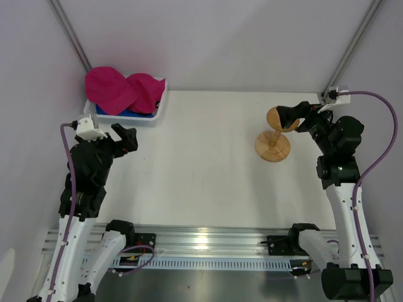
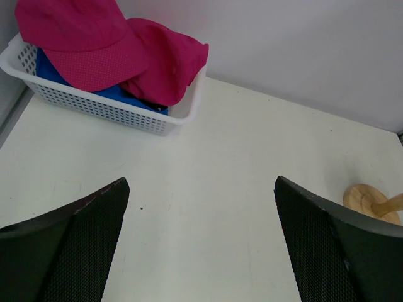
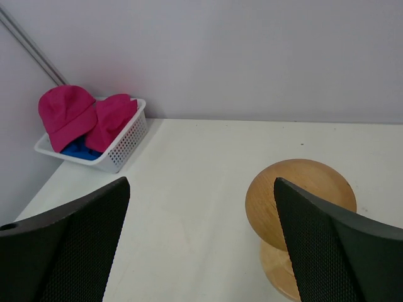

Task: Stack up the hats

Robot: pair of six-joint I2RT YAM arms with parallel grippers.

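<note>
Left gripper (image 2: pixel 200 189) gaped empty near the hats (image 2: pixel 94 50) in their basket (image 2: pixel 113 112); right gripper (image 3: pixel 201 189) gaped empty by the stand (image 3: pixel 301 192).

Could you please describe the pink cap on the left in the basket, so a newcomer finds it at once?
At the table's far left corner stands a white mesh basket. In it, two pink caps lie on blue fabric. The wanted pink cap is the one toward the side wall, and it overlaps its pink neighbour.

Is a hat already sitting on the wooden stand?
No, the wooden stand has a bare top; the pink hats lie in the white basket.
</note>
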